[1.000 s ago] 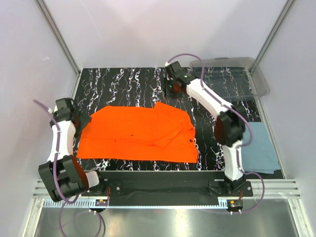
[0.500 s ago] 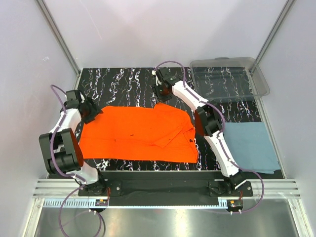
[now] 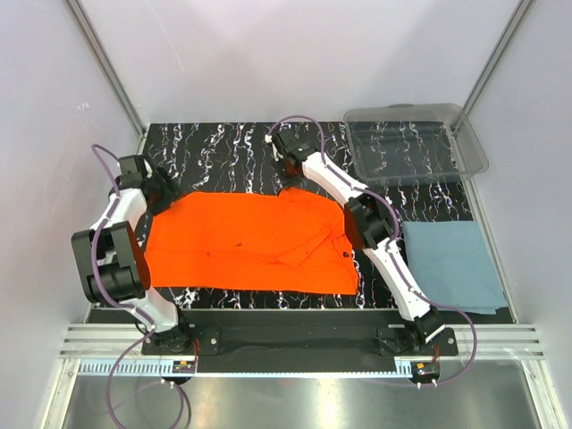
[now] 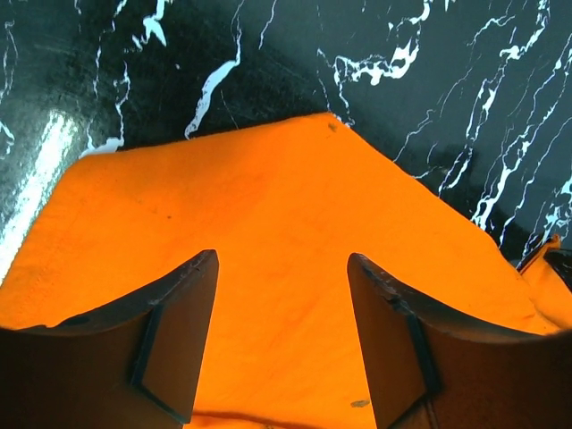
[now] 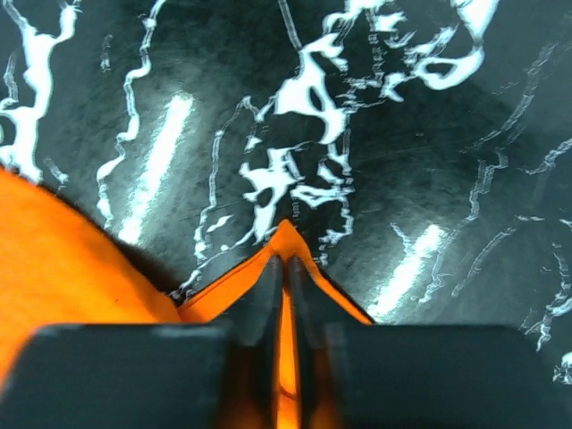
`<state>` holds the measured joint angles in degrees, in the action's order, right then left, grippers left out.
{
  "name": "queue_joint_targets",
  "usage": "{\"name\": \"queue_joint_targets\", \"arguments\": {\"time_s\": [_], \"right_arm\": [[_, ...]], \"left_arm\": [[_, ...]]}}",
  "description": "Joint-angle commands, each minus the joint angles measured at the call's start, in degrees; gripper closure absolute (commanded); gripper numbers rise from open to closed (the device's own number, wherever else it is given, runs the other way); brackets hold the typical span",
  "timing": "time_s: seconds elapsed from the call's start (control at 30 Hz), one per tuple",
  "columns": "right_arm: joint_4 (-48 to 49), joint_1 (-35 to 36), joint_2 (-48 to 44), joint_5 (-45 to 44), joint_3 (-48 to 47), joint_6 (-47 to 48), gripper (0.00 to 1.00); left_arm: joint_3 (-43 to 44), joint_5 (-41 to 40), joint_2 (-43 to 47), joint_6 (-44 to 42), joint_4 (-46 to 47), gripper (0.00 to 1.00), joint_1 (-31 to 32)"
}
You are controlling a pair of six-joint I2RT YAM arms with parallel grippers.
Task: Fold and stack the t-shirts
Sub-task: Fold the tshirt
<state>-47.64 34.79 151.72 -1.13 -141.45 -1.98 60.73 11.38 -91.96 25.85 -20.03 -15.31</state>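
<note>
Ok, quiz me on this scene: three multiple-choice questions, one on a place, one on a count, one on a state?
1. Where is the blue-grey t-shirt? A on the table, right of the orange t-shirt; B on the floor; C hanging in mid-air.
2. How many t-shirts show? A one; B two; C four.
3. The right tool is: A wide open; B gripping the blue-grey t-shirt; C shut on the orange t-shirt's edge.
Answers: 1 A, it lies flat there; 2 B, one orange, one blue-grey; 3 C, orange cloth is pinched in it.

Bright, even overhead light; glare streaks the glossy table, close fingers blur.
</note>
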Motion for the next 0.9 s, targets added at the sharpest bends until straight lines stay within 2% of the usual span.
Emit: {"name": "queue_joint_targets", "arguments": {"time_s": [0.0,0.03,0.2,0.53,0.6,0.7,0.87], "right_arm": [[-1.1,0.4,2.4,-7.9,-1.5,0.9,0.96],[-1.0,0.3,2.3,-9.7,-1.8,0.8,1.00],[-1.1,-0.6,-1.2,-19.8,-3.2,-1.8,1.00],[-1.0,-3.4,-10.1,-27.9,1.5,-8.6,1.00],[-1.1,-4.3,-10.8,-29.4,3.5,-11.2,1.00],[-1.1,-6.0,-12.8,-29.5,6.3,-14.9,1.00],[-1.0,-7.1,-12.7,-22.6,5.5,-14.4,1.00]], "left_arm": [[4.8,-0.6,-0.8,-2.5,1.8,0.33,0.3],[5.4,-1.4,-1.3,-3.0,1.7,0.33,0.2],[9.9,-5.4,-5.0,-6.7,1.9,0.30,0.2],[17.1,-5.8,-15.5,-10.2,-0.6,0.30,0.1],[18.0,-3.2,-16.1,-11.9,-1.6,0.30,0.0],[18.7,-0.4,-16.8,-14.1,-1.9,0.31,-0.1],[19.4,2.2,-17.5,-18.9,-1.5,0.30,0.4]]}}
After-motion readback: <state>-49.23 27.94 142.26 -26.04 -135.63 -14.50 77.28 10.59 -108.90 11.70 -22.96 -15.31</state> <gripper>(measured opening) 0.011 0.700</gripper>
